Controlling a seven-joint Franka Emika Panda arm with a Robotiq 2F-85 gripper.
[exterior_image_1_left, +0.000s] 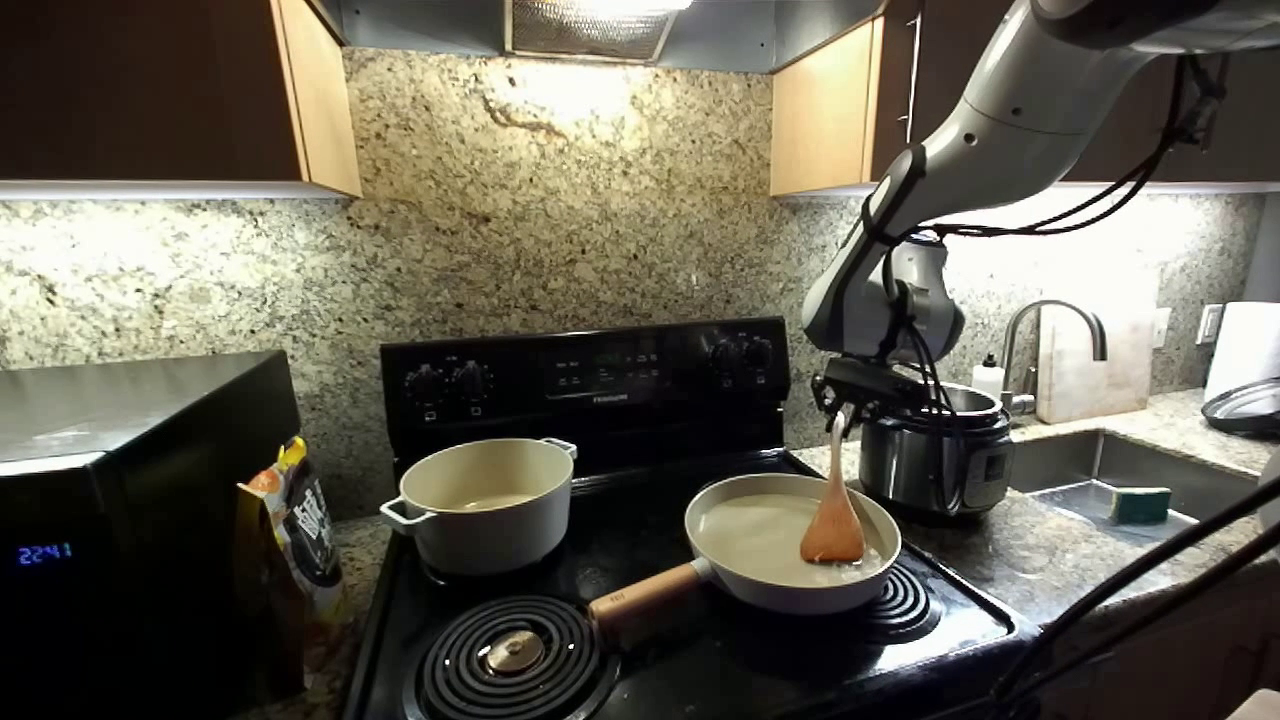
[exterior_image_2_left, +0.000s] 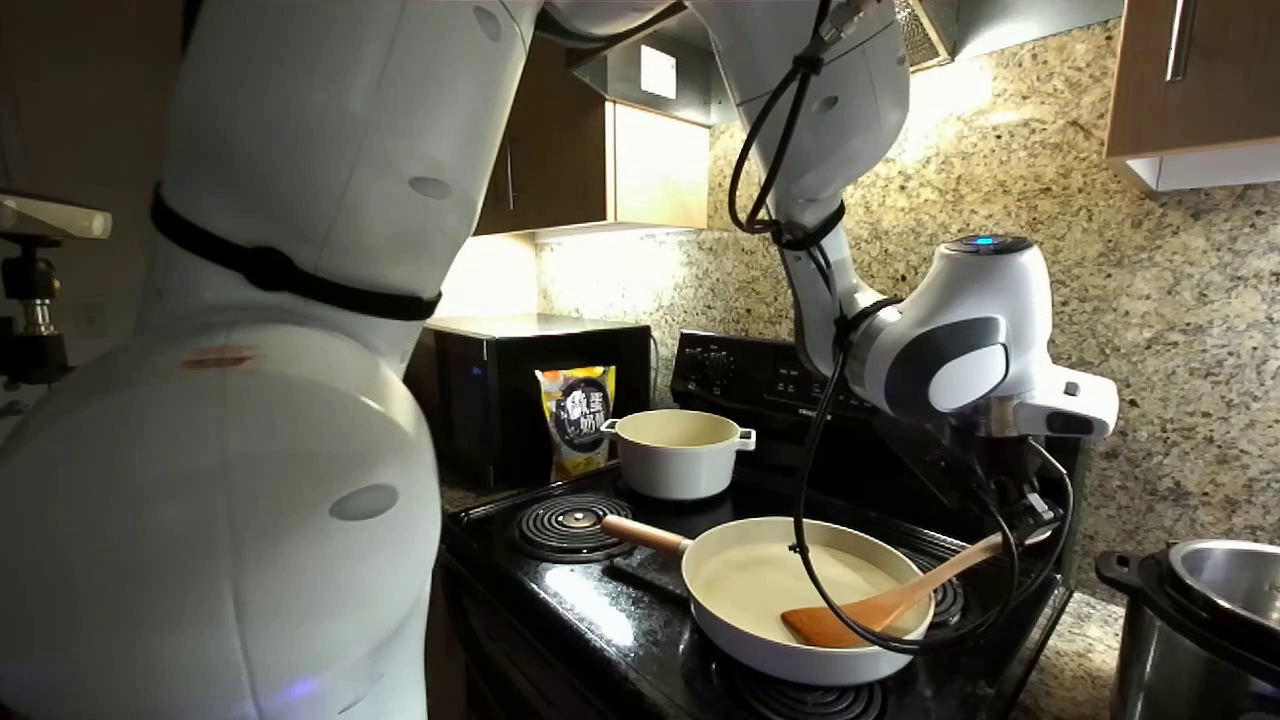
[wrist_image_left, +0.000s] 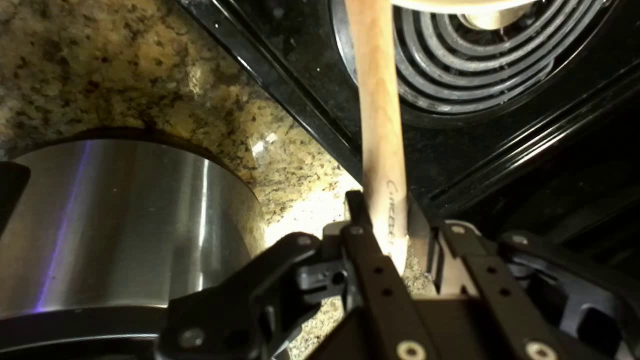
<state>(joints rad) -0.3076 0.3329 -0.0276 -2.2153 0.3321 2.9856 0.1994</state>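
Because the black two-fingered gripper (wrist_image_left: 386, 212) clamps the brown wooden spatula (wrist_image_left: 378, 110) only near its upper end, flat blade (exterior_image_1_left: 832, 530) inside the round off-white frying pan (exterior_image_1_left: 775, 595), pressing hard could twist it loose.

**Readable text: clock, stove brand, partial lettering**

"22:41" shown in blue on the microwave display (exterior_image_1_left: 45, 553). "FRIGIDAIRE" printed small on the stove control panel (exterior_image_1_left: 588, 385). Chinese characters printed in white on the bag (exterior_image_2_left: 580, 420), too blurred to be read. Wooden spatula (wrist_image_left: 381, 125) handle lettered; leading "C" readable, rest unclear.
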